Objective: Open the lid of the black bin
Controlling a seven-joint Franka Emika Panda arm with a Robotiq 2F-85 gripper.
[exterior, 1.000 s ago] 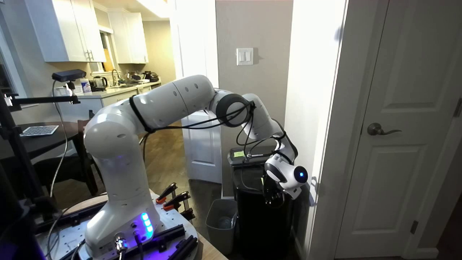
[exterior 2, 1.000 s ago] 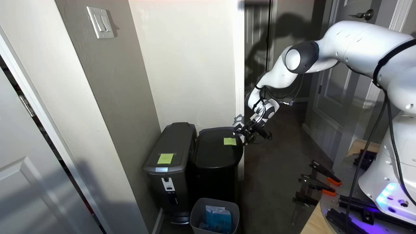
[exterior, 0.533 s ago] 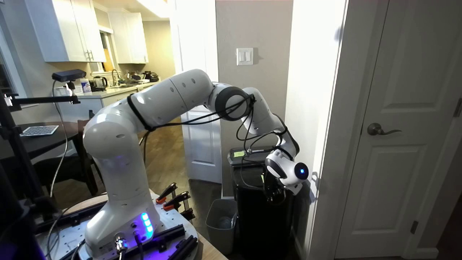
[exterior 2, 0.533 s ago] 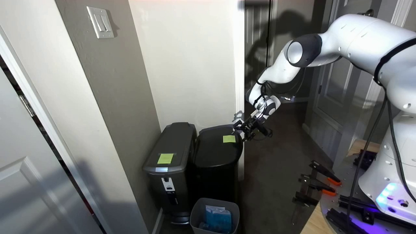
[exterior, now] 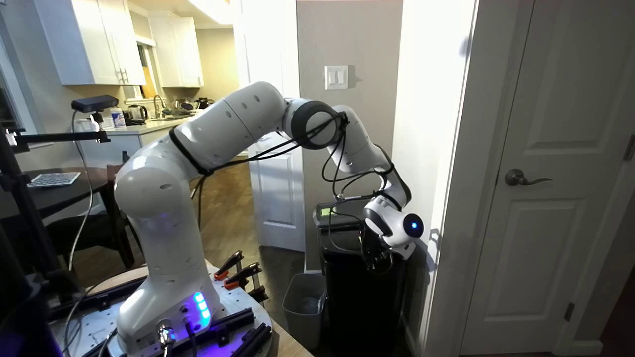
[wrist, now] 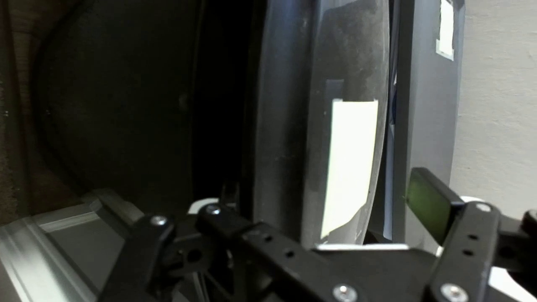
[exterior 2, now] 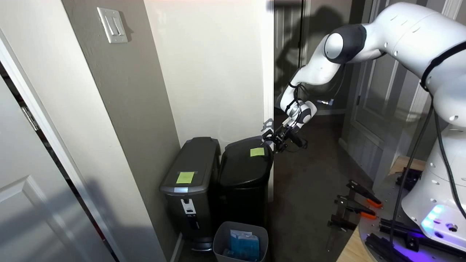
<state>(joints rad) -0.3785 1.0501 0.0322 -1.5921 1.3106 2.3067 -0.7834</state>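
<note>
The black bin (exterior 2: 242, 205) stands in the corner, also visible in an exterior view (exterior: 362, 307). Its lid (exterior 2: 240, 169), with a yellow-green sticker (exterior 2: 257, 151), is tilted, its edge on the gripper's side slightly raised. In the wrist view the lid (wrist: 285, 126) lies between my gripper's (wrist: 327, 197) spread fingers, a dark gap separating its rim from the bin wall (wrist: 117, 105). One finger, with a green pad (wrist: 432, 201), is above the lid; the other's dark tip is at the gap below the rim. Contact is hard to tell. My gripper (exterior 2: 267, 140) is open at the lid's edge.
A second black bin (exterior 2: 191, 167) with a pale label stands close beside it, against the wall. In front is a small grey wastebasket (exterior 2: 221, 240). A pale wall (exterior 2: 218, 72) rises behind the bins. Clamps (exterior 2: 358, 203) sit at the base table's edge.
The arm and gripper have risen a little over the last second. The lid's edge and its sticker have moved up with the gripper, so the lid is more tilted. The second bin stays put.
</note>
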